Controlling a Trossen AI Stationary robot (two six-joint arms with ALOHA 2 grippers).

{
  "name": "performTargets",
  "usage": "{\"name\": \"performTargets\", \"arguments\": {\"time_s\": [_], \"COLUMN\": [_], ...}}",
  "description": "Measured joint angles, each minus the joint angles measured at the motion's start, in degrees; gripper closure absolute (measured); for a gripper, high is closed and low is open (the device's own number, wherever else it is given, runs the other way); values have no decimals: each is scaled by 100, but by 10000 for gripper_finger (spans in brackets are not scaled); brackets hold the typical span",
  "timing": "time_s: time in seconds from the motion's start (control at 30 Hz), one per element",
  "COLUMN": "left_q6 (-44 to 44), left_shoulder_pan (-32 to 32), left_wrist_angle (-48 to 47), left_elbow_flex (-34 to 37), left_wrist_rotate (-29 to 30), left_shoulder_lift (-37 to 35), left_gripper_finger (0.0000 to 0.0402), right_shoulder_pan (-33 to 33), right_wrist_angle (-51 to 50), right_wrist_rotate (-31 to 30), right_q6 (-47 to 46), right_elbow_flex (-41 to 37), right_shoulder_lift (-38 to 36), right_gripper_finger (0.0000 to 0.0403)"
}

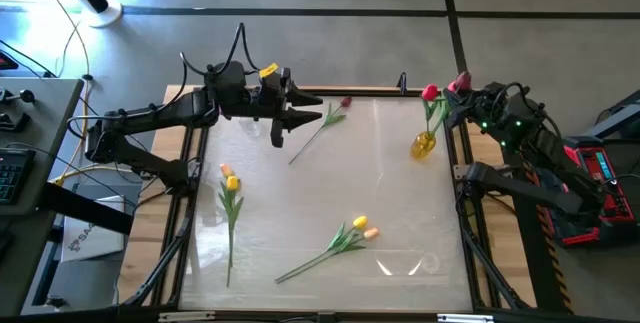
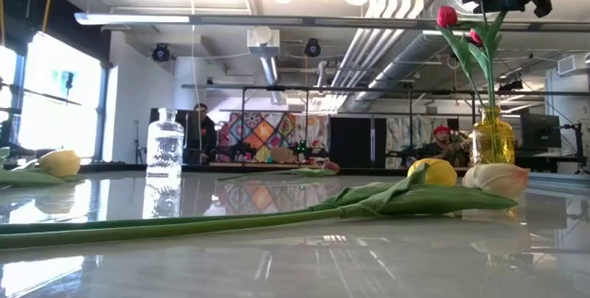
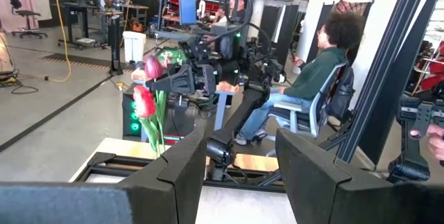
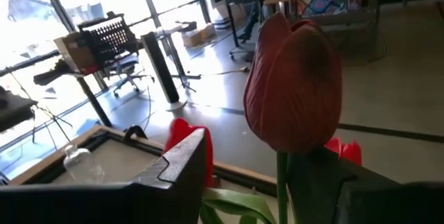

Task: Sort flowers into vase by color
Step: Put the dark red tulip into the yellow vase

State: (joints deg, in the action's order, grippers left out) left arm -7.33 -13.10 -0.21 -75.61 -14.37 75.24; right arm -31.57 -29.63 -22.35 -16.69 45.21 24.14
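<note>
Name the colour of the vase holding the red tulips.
Yellow glass vase, clearest in the low view.

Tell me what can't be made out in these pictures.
- Right gripper: in the right wrist view a red tulip blocks the gap, so a grip is unclear.
- Clear vase: in the high view the left gripper and glare hide it.
- Yellow vase: the wrist views don't show it.

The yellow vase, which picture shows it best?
The low view: the yellow vase stands upright and side-on, red tulips rising from it. The high view shows it small from above. The left wrist view shows only its flowers, as does the right wrist view.
</note>
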Motion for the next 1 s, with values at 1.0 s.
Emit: {"name": "performTargets", "arguments": {"time_s": [1.0], "left_q6": [-295], "left_shoulder_pan": [1], "left_wrist_angle": [182], "left_elbow_flex": [0], "left_wrist_rotate": [1], "left_shoulder_lift": [-4], "left_gripper_finger": [238], "right_shoulder_pan": [2], "right_wrist_angle": [-611], "right_wrist_rotate": [-146], "right_q6": [113], "right_elbow_flex": [-6], "right_shoulder_lift": [26], "right_gripper_finger": [233]}}
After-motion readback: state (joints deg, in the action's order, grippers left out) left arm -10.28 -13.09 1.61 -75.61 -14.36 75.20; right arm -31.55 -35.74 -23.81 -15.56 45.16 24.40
